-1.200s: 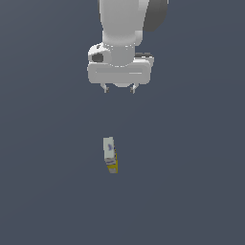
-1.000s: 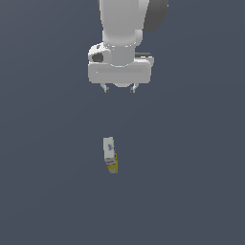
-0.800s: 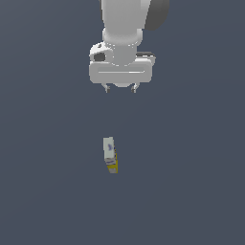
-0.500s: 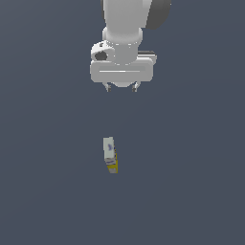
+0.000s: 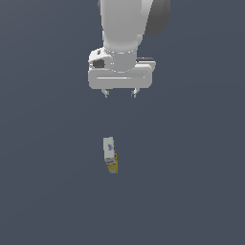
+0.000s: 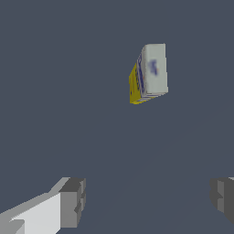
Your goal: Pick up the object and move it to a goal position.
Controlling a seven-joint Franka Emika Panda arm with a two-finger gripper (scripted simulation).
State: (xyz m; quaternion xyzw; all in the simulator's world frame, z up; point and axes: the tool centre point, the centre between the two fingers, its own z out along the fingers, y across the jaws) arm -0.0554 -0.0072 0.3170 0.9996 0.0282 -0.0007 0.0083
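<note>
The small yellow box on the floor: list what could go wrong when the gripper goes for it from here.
1. The gripper is open but well apart from the small yellow box, so a straight descent would likely miss it.
2. The box is narrow and stands slightly askew to the fingers; closing unaligned might twist or push it away.

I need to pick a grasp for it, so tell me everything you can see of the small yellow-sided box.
The box is small, elongated and rectangular, with yellow sides and a pale grey-white top face carrying a bluish print too blurred to read. It looks like printed cardboard. It stands on end on the dark grey surface, its long axis vertical. Nothing touches it except the surface: the gripper hangs apart from it with its jaws open, spread wider than the box.
</note>
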